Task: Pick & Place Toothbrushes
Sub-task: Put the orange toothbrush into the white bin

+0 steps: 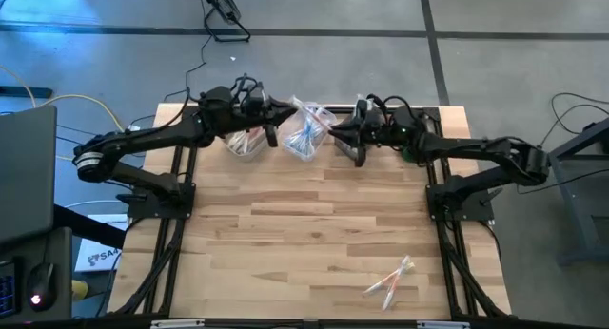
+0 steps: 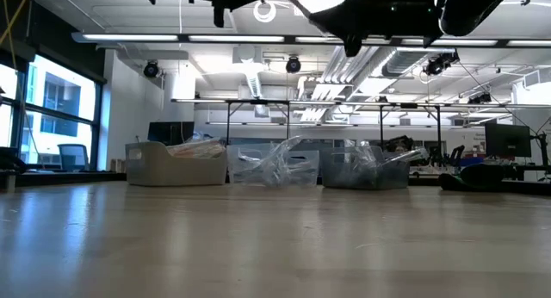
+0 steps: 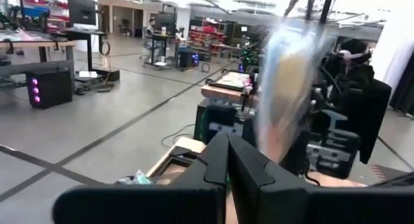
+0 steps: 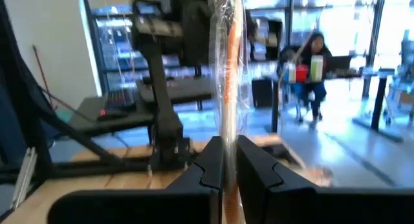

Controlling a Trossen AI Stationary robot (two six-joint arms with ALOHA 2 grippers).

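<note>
Both grippers hover above three bins at the table's far edge: a pale bin [image 1: 245, 144], a clear middle bin [image 1: 306, 137] with blue toothbrushes, and a dark bin [image 1: 354, 152]. My right gripper [image 4: 228, 160] is shut on a toothbrush with an orange handle in a clear wrapper [image 4: 228, 75]. My left gripper [image 3: 228, 160] is shut, and a blurred wrapped toothbrush [image 3: 284, 88] slants just past its fingertips. In the high view my left gripper [image 1: 279, 118] is between the pale and middle bins, and my right gripper [image 1: 335, 131] is between the middle and dark bins. A few wrapped toothbrushes [image 1: 390, 277] lie near the front right. My left gripper points about level toward the right arm, and the wrapped toothbrush's lower part [image 3: 275, 143] rises from behind its fingertips. The fingers hide the place of contact. The toothbrush slants up from my right gripper toward my left gripper, clear of the table. My right gripper pinches the wrapped toothbrush low on its length [image 4: 228, 143] between its two fingers. The fingers point about level toward the left arm and lie across the brush. The brush slants up from the fingers toward the left gripper, clear of table and bins.
In the low view the three bins [image 2: 275, 164] stand in a row at the far edge, with both arms high above them. The wooden table's middle and near left [image 1: 285, 243] are bare. The arms' bases and frames line both side edges.
</note>
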